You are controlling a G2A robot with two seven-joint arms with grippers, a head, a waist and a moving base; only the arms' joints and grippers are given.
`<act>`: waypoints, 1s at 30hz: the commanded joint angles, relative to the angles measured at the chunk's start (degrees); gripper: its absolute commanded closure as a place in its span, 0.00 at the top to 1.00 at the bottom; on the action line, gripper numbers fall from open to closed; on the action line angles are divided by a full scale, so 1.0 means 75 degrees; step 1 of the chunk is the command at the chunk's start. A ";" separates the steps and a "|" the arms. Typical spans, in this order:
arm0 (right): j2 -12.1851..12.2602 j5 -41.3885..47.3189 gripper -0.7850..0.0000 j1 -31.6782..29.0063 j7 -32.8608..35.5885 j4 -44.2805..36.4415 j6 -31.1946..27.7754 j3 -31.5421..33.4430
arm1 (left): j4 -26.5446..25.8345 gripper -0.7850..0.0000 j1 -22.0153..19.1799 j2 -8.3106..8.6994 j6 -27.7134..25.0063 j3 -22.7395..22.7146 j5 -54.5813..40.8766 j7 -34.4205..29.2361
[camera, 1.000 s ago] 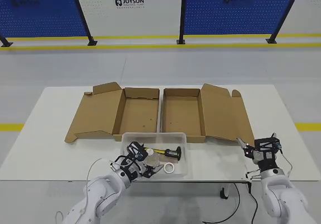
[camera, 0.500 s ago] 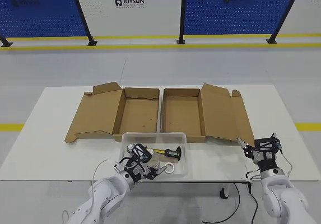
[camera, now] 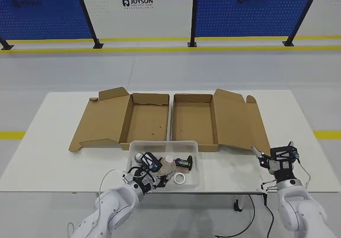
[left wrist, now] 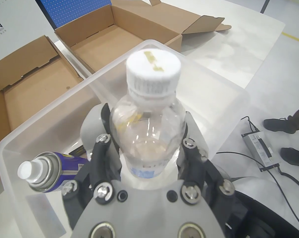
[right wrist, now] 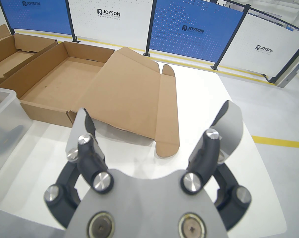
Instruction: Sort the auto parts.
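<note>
The auto parts [camera: 185, 162] lie together in a clear bin [camera: 163, 142] at the lower middle of the top view, on the near side of the table [camera: 57, 149]. Among them are a white ring [camera: 180, 178] and a spray can [left wrist: 47, 172].

The left gripper [left wrist: 147, 134] is inside the bin, its fingers [left wrist: 103, 125] closing around the body of a clear plastic bottle [left wrist: 149, 110] below the white cap. The cap points up. Whether the bottle is off the bin floor cannot be told.

The right gripper [right wrist: 154, 117] holds nothing, and its jaws are spread wide. It sits over bare table at the lower right of the top view, near the flap of the right box [camera: 194, 122]. The left box [camera: 148, 122] lies beside that one, and both are open just beyond the bin.

The likeliest trouble is the grip itself. The bottle looks smooth and thin-walled, so it may slip or twist between the fingers, or buckle if squeezed hard. On the way out, the bottle could catch the bin's far rim and drag the light bin along. The spray can stands just beside the gripper, and a sideways swing could knock it over. The frames do not show which box suits the bottle, so a wrong drop is also possible.
</note>
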 commanded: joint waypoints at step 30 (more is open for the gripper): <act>0.0000 0.0000 1.00 0.0000 0.0000 0.0000 0.0000 0.0000 | -0.0419 1.00 -0.0323 0.0016 -0.0106 -0.0181 -0.0112 -0.0148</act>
